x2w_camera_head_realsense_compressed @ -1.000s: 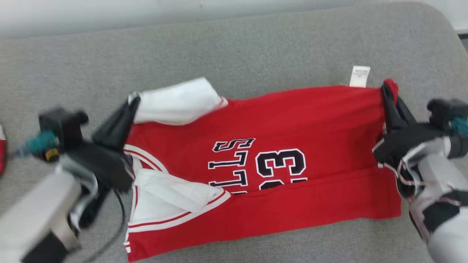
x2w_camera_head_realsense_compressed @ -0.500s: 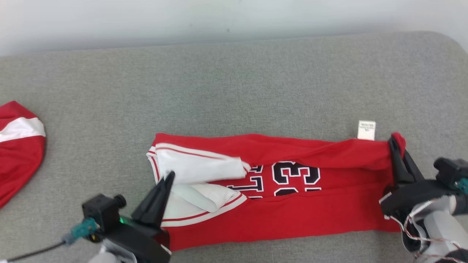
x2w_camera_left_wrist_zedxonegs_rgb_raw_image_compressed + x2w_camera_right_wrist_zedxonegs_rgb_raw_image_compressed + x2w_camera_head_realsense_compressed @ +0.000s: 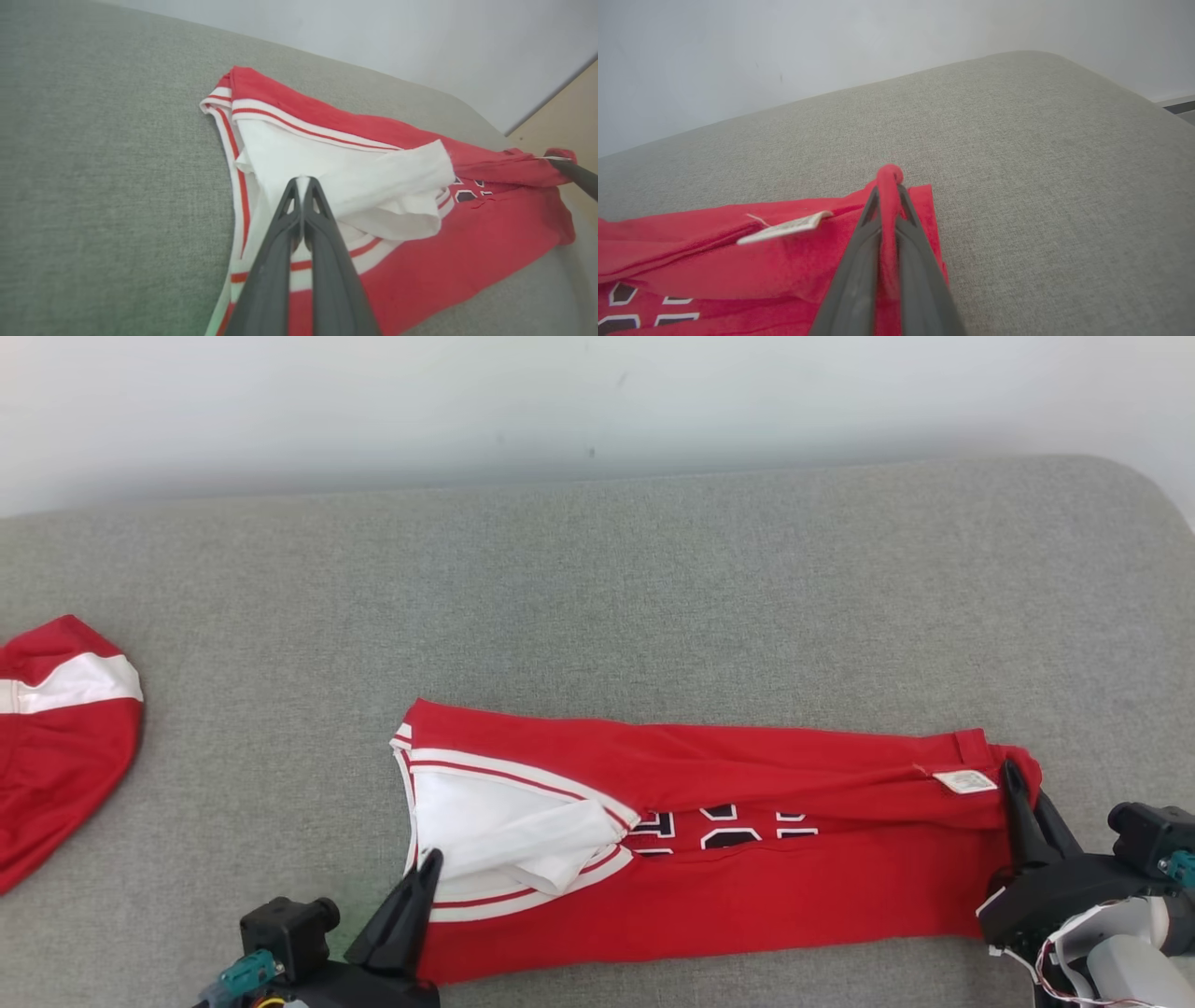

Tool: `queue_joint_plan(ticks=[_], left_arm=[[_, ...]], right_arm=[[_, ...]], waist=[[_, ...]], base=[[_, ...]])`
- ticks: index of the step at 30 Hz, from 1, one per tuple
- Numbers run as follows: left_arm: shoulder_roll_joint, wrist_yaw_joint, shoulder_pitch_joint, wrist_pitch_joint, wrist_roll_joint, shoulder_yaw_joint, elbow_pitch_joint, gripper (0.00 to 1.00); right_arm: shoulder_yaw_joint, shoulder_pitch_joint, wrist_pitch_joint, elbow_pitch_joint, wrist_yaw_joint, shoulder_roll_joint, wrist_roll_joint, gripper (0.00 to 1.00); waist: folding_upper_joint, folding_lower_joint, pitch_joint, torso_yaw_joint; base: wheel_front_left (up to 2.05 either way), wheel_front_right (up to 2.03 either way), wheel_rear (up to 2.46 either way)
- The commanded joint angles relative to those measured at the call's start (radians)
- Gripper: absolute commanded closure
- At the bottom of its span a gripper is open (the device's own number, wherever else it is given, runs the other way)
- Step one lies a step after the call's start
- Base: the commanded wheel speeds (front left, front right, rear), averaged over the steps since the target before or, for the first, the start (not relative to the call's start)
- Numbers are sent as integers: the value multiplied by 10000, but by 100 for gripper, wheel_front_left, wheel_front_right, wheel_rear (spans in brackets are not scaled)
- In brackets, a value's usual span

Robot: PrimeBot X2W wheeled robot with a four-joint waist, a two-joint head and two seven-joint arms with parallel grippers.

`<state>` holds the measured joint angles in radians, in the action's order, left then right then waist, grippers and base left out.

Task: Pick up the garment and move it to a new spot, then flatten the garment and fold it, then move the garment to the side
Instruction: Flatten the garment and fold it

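The garment (image 3: 747, 905) is a red jersey with white trim and black numbers, lying long and narrow on the grey cushion (image 3: 597, 597). Its far edge is folded forward over the numbers. My left gripper (image 3: 428, 861) is at the garment's left end, shut on a white flap of it (image 3: 355, 182). My right gripper (image 3: 1013, 777) is shut on the red hem at the right end, with a loop of red cloth (image 3: 889, 175) bulging out between its fingertips (image 3: 901, 196). A white label (image 3: 784, 227) lies just left of that grip. The garment (image 3: 714, 266) spreads away to the left.
A second red and white piece of clothing (image 3: 56, 737) lies at the cushion's left edge. Behind the cushion a pale wall (image 3: 597, 401) rises. The cushion's rounded right corner (image 3: 1130, 485) is near my right arm. The right gripper's dark finger (image 3: 579, 175) shows in the left wrist view.
Both grippers have drawn the garment's far edge toward the near edge, folding it over the numbers. The label has flipped onto the red cloth. The head camera has tilted up.
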<state>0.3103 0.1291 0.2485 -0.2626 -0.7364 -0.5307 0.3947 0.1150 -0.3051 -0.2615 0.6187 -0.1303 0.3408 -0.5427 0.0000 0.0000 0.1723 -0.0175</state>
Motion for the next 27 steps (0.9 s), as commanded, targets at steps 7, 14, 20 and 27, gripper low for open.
queue_joint_plan(ticks=[7,14,20,27], left_arm=[[-449,14,-359,-30,864,1139,-169,0],[-1124,-58,-1390,-30,3128,3599,-1516,0],[-1908,-18,-2285,-31,4643,5181,-2346,0],[-2387,9,-2827,-31,5021,5903,-2315,0]], right_arm=[[-281,271,-45,-270,-13,-13,16,0],[-343,390,-45,-91,-13,46,114,0],[-225,62,-45,1068,-13,108,34,0],[269,-583,327,2530,-13,-21,-302,0]], waist=[[0,0,-327,77],[0,0,-547,160],[0,0,-676,318],[0,0,-760,449]], base=[[0,0,0],[0,0,0],[0,0,0],[0,0,0]])
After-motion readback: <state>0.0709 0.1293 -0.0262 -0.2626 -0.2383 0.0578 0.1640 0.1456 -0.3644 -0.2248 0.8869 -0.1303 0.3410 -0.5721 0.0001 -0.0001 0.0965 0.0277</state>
